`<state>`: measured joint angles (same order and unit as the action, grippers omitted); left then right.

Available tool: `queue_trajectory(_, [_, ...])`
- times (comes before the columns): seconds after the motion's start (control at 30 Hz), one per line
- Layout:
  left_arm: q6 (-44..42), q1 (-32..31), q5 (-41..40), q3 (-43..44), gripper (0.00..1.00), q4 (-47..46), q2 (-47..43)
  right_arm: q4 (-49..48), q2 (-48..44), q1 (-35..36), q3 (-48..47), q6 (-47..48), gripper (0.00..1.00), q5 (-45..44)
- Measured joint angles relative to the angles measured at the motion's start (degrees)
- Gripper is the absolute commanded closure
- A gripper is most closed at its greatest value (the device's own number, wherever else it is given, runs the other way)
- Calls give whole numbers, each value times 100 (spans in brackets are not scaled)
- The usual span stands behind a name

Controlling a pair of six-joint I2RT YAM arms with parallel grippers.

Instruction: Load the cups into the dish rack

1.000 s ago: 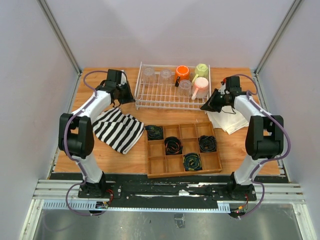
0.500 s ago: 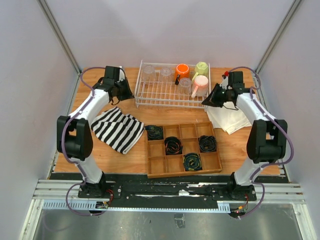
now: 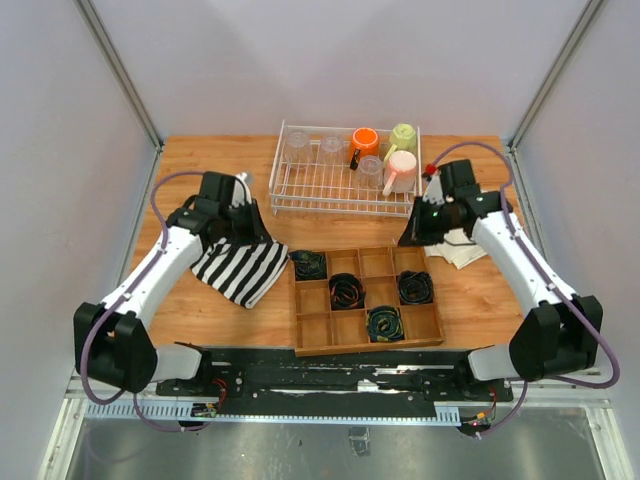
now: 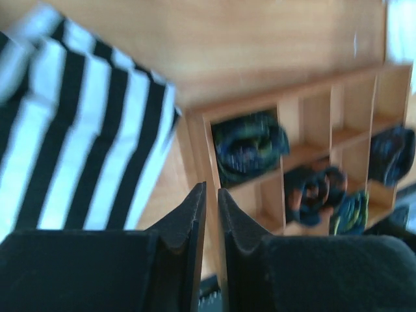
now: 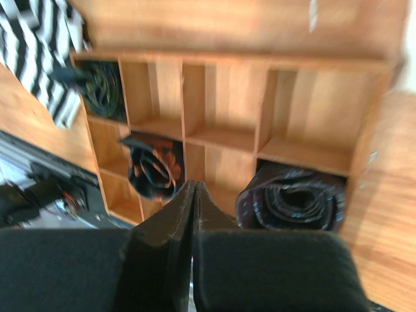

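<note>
Already the cups [image 3: 364, 143] are sitting inside the rack [image 3: 320, 192] at twelve o'clock.
Left gripper [image 4: 209, 190] is hovering by the striped cloth [image 4: 78, 143], fingers nearly pinched together, empty; right gripper [image 5: 194, 185] is hanging clenched, empty, above the wooden tray [image 5: 227, 60].

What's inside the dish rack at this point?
The dish rack holds an orange mug, a yellow-green mug, a pink-white mug and what look like three clear tumblers. The tumblers are faint, so the count is unsure. Nothing covers the rack.

The white wire dish rack [image 3: 300, 196] stands far-centre, holding an upright orange mug [image 3: 364, 143], yellow-green mug [image 3: 403, 137], pink mug [image 3: 401, 171] and clear tumblers [image 3: 297, 148].
</note>
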<state>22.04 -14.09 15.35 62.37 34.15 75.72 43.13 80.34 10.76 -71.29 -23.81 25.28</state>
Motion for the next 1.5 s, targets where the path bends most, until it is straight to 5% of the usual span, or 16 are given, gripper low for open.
queue_trajectory(0.43, [992,-1528,516,-1696,99,184,-1198,-144,-479,1814,1539,-623,99,-1128])
queue_trajectory(0.8, [1434,-1611,317,-2004,99,-614,-894,-1180,-57,2769,2199,-1370,99,-2459])
queue_trajectory(1.27, [1764,-1978,234,-2059,99,-1633,46,-2168,938,2914,2203,-1790,99,-3136])
queue_trajectory(1.5, [1497,-2022,-264,-1316,98,-1104,398,-2332,1416,2914,1735,-2133,99,-3213])
